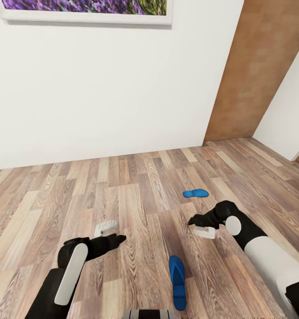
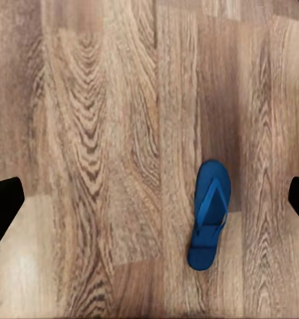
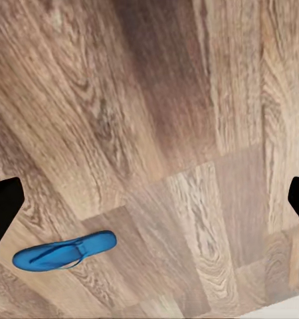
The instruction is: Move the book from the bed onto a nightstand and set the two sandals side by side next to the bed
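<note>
Head view: 2 sandals apart; both fingers spread wide, empty, tips cropped.

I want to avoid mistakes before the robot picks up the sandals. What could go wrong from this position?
1. The near sandal lies close before the robot's base, so rolling forward might run over or push it.
2. The two sandals lie apart and point different ways; the far sandal needs its own reach.
3. Both are flat on the floor, so the open right gripper may scrape the planks.
</note>
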